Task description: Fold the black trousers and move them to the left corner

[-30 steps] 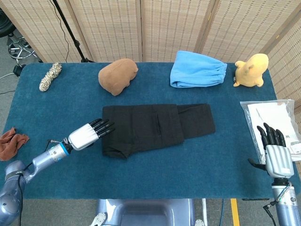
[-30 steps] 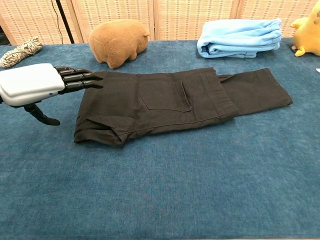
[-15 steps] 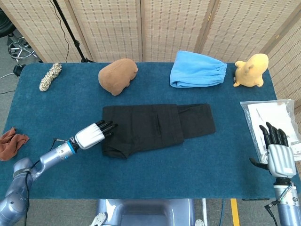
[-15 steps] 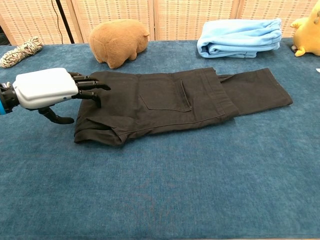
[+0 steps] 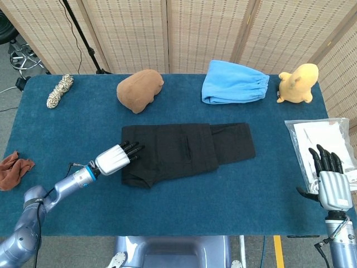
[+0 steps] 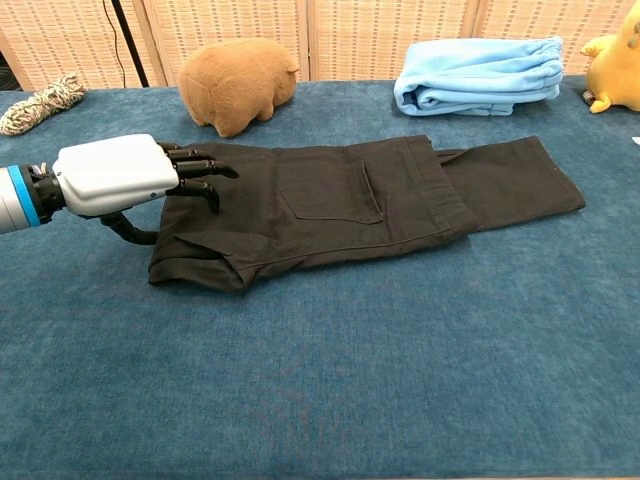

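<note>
The black trousers (image 5: 187, 149) (image 6: 350, 195) lie flat in the middle of the blue table, partly folded, with one leg end sticking out to the right. My left hand (image 5: 115, 159) (image 6: 130, 180) is at their left end, palm down, fingers over the cloth and thumb hanging beside the edge; it grips nothing. Whether the fingertips touch the fabric I cannot tell. My right hand (image 5: 329, 181) is held level at the table's right edge, fingers spread, empty, far from the trousers.
A brown plush (image 5: 139, 89) and a folded light-blue cloth (image 5: 233, 82) lie behind the trousers. A yellow plush (image 5: 298, 82), a plastic bag (image 5: 321, 142), a rope coil (image 5: 59, 90) and a reddish rag (image 5: 13, 167) sit near the table's edges.
My left hand has slid right, to the trousers' left end, and its fingers have curled down a little. The right hand has barely moved.
</note>
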Controlling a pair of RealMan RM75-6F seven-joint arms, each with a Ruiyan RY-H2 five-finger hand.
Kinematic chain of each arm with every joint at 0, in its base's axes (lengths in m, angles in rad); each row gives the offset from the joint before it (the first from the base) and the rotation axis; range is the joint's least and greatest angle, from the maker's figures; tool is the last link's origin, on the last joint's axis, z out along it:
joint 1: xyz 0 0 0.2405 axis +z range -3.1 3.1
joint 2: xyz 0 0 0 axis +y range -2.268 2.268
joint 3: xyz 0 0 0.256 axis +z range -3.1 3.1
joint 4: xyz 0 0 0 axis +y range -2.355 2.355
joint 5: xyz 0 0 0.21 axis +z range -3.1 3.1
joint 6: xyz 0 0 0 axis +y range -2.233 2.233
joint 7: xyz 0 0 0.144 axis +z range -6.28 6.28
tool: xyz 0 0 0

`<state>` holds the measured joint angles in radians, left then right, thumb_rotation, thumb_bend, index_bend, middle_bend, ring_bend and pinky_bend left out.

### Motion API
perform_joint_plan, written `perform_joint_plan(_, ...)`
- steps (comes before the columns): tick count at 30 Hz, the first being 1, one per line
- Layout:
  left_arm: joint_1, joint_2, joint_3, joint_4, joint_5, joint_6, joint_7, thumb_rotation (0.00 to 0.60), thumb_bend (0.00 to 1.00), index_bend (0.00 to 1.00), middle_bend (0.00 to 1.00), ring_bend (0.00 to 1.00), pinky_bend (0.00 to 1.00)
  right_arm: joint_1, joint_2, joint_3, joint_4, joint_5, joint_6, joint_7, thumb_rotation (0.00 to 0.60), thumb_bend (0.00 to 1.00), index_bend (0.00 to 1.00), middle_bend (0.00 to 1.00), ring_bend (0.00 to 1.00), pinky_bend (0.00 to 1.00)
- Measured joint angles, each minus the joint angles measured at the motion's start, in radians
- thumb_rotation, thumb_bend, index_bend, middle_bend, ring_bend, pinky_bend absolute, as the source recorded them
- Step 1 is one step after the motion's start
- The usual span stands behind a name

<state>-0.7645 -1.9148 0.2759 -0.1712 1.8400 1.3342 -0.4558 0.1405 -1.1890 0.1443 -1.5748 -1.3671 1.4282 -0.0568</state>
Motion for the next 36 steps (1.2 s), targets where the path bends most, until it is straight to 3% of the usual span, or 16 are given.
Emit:
perform_joint_plan(14, 0.003, 0.022, 0.028, -0.001, 0.024, 0.000, -0.026, 0.600, 0.08, 0.19, 0.06, 0.02, 0.23, -0.002, 0.007, 0.002, -0.011, 0.004, 0.001, 0.005, 0.600, 0.00, 0.00, 0.00, 0.00, 0.00)
perform_joint_plan(28, -0.014, 0.002, 0.012, -0.001, 0.010, -0.012, -0.019, 0.600, 0.08, 0.19, 0.06, 0.03, 0.24, -0.003, 0.007, 0.001, -0.014, 0.001, 0.003, 0.001, 0.600, 0.00, 0.00, 0.00, 0.00, 0.00)
perform_joint_plan(32, -0.018, -0.002, 0.016, -0.002, 0.014, -0.021, -0.012, 0.600, 0.16, 0.19, 0.06, 0.03, 0.24, -0.003, 0.007, 0.002, -0.016, -0.001, 0.005, 0.001, 0.600, 0.00, 0.00, 0.00, 0.00, 0.00)
perform_joint_plan(36, -0.018, -0.002, 0.016, -0.003, 0.014, -0.018, -0.011, 0.600, 0.37, 0.21, 0.06, 0.05, 0.24, -0.003, 0.009, 0.002, -0.017, -0.002, 0.007, 0.002, 0.600, 0.00, 0.00, 0.00, 0.00, 0.00)
